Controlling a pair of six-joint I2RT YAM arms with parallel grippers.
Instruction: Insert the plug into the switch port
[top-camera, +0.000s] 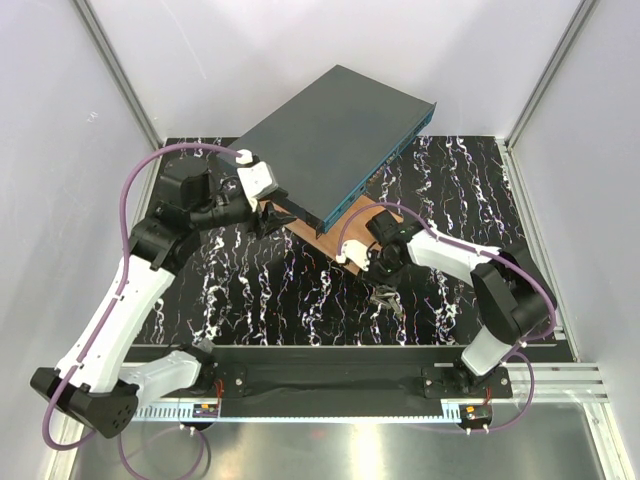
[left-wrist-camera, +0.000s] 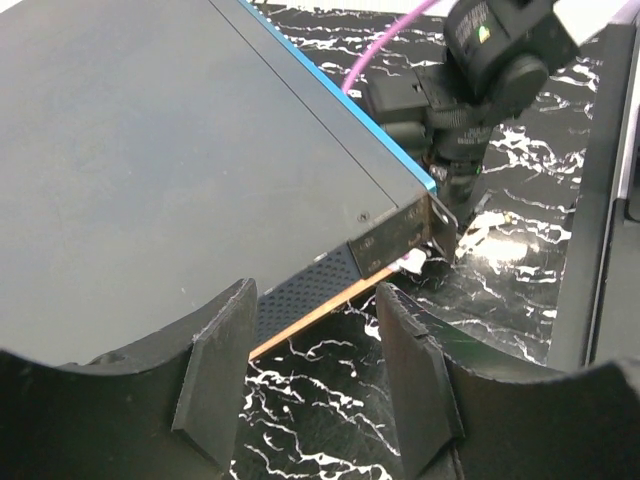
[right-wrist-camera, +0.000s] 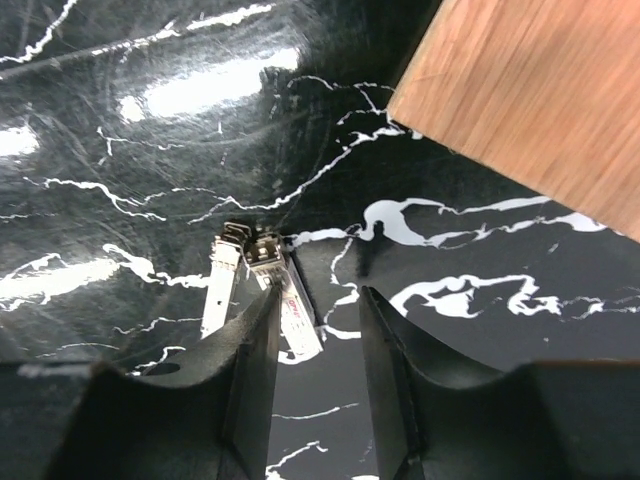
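Note:
The switch (top-camera: 335, 135) is a flat dark grey-teal box resting tilted on a thin wooden board (top-camera: 335, 230); its narrow teal front face (top-camera: 385, 162) looks toward the right arm. Two small metal plugs (right-wrist-camera: 222, 285) (right-wrist-camera: 288, 300) lie side by side on the black marbled table. My right gripper (right-wrist-camera: 315, 345) hovers low over them, open, its left finger (right-wrist-camera: 250, 370) against the labelled plug and that plug's lower end between the jaws. My left gripper (left-wrist-camera: 315, 370) stands open and empty at the switch's (left-wrist-camera: 150, 150) near left corner.
The wooden board (right-wrist-camera: 530, 110) sticks out from under the switch just beyond the right gripper. White enclosure walls ring the table. The right arm's wrist (left-wrist-camera: 490, 70) shows past the switch corner in the left wrist view. Purple cables (top-camera: 150, 165) loop off both arms.

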